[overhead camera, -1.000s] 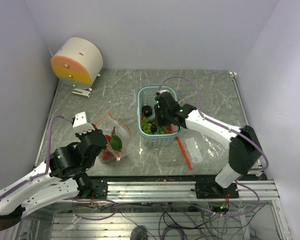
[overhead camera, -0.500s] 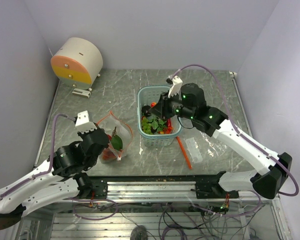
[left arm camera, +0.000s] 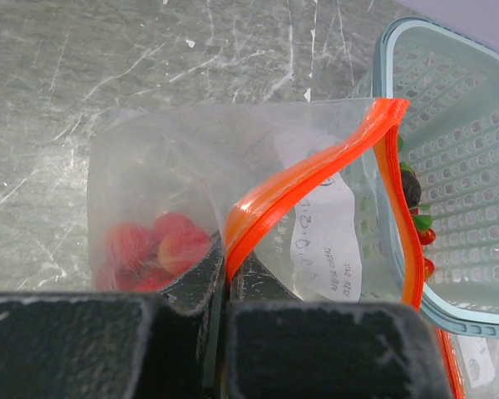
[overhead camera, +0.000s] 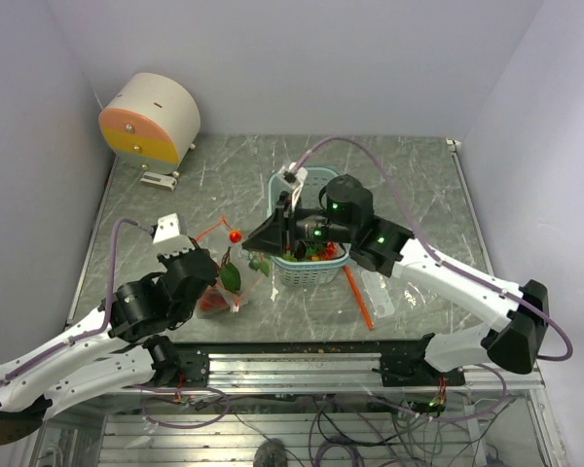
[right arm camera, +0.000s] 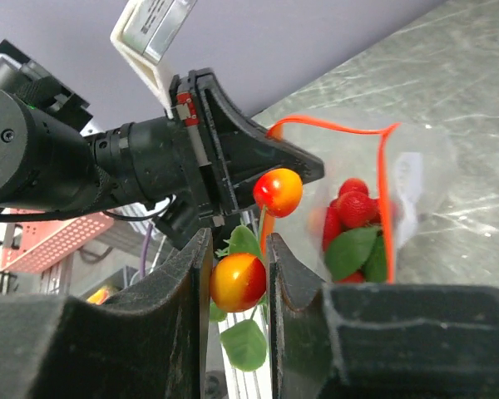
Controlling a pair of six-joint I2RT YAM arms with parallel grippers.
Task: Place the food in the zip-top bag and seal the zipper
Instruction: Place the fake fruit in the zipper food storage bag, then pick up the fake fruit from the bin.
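Left claw (left arm camera: 227, 283) clenched on zipper (left arm camera: 308, 179), holding zip-top bag (left arm camera: 150, 166) mouth open on tabletop (overhead camera: 409, 185); red toy fruits (left arm camera: 154, 245) inside. Right claw (right arm camera: 237, 241) grasping red-yellow toy fruit (right arm camera: 236, 281) with leaves, over bag mouth. Bag's right edge just beside mesh basket (overhead camera: 311, 274), more food (overhead camera: 310, 255) in it.

On counter (overhead camera: 409, 185): zip-top bag (overhead camera: 206, 255) left of basket (overhead camera: 311, 274), just beside it. Inside both: food (overhead camera: 211, 300). Behind, far left corner: drum (overhead camera: 151, 119). Right of basket: loose strip (overhead camera: 358, 297).
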